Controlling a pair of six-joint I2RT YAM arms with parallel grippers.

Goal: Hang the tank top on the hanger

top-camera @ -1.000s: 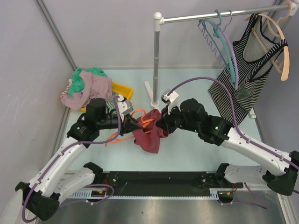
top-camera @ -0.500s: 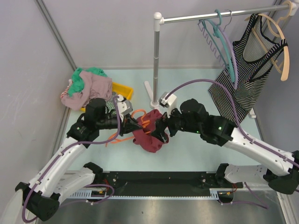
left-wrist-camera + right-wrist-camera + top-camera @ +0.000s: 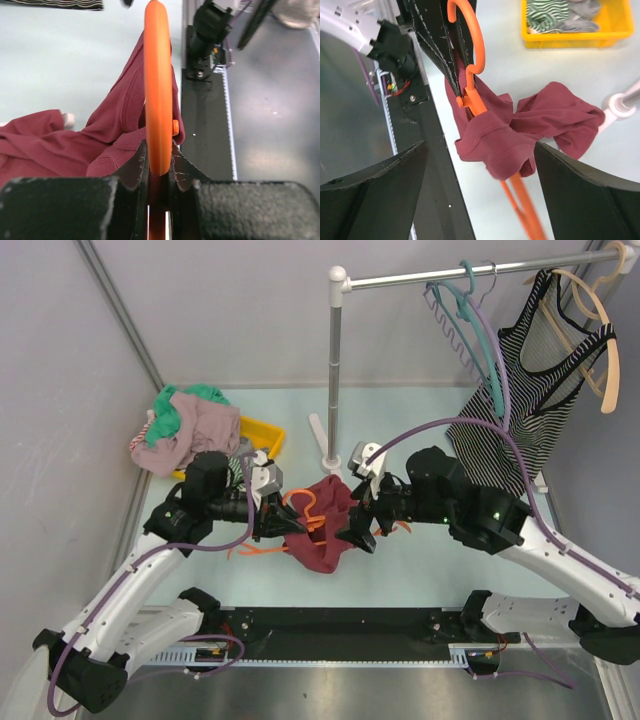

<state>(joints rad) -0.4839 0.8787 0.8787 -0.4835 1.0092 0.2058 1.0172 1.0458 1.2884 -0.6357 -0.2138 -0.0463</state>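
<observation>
My right gripper (image 3: pixel 480 147) hangs spread wide, 1 black finger (image 3: pixel 375 185) at each lower corner, facing the maroon tank top (image 3: pixel 545 117) bunched over the orange hanger (image 3: pixel 468 95) (the left gripper (image 3: pixel 457 75) pinches its neck beneath the hook). Beyond, a yellow bin (image 3: pixel 575 36) holds striped and grey garments (image 3: pixel 555 12).

left gripper (image 3: pixel 272 514) clamped narrow, right gripper (image 3: pixel 362 525) spread wide, both arms bent inward toward each other

right gripper (image 3: pixel 366 522) fingers (image 3: pixel 370 197) sprung apart, off the tank top (image 3: pixel 325 545), pulled back rightward
</observation>
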